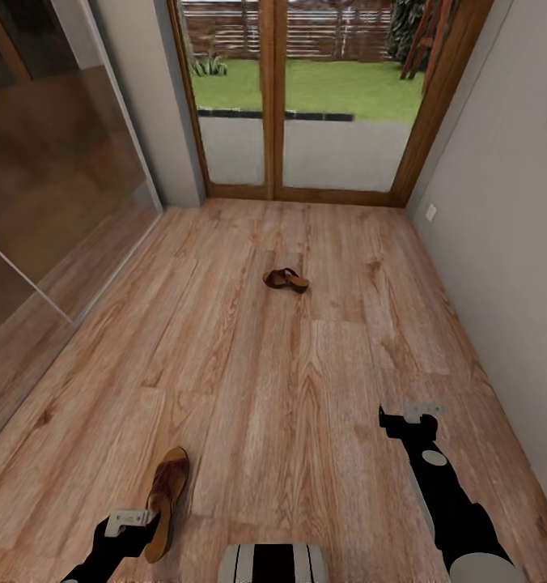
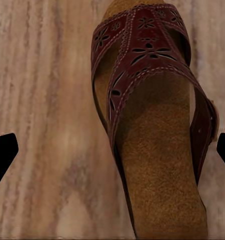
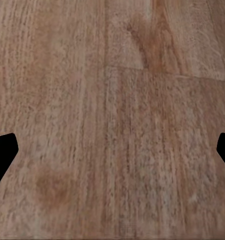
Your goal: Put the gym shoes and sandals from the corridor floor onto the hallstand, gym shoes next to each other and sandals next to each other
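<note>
Head view: one sandal lies on the wood floor at seven o'clock, touching the left gripper; the second sandal lies at twelve o'clock, well apart. The right gripper hangs at four o'clock.

Left wrist view: released fingertips flank the near sandal.

Right wrist view: spread fingertips hover above bare planks.
</note>
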